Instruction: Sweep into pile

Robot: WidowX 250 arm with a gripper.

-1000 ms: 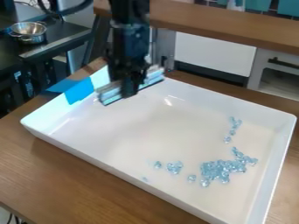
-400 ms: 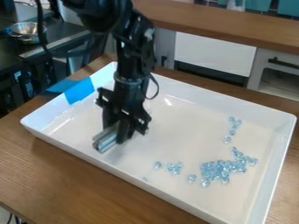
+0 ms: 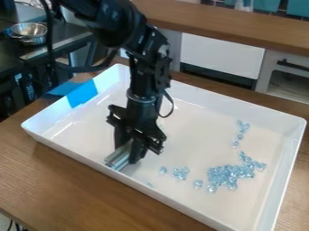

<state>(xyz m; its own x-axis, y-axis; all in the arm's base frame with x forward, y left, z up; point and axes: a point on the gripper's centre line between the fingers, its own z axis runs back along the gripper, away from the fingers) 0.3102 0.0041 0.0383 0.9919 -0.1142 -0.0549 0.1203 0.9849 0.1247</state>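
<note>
Clamps bar (image 3: 117, 159) in gripper (image 3: 129, 151), low inside tray (image 3: 202, 131), near its near edge, with beads (image 3: 228, 174) toward its right.

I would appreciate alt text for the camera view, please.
A black gripper holds a silvery bar inside a white tray, left of pale blue beads mostly clustered together; blue tape crosses the tray's left wall.

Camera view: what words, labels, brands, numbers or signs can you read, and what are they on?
No readable text on the tray, tape, arm, grey bar or blue pieces.
Small pale marks at the left edge: too small to read; I can't tell if they're writing.
</note>
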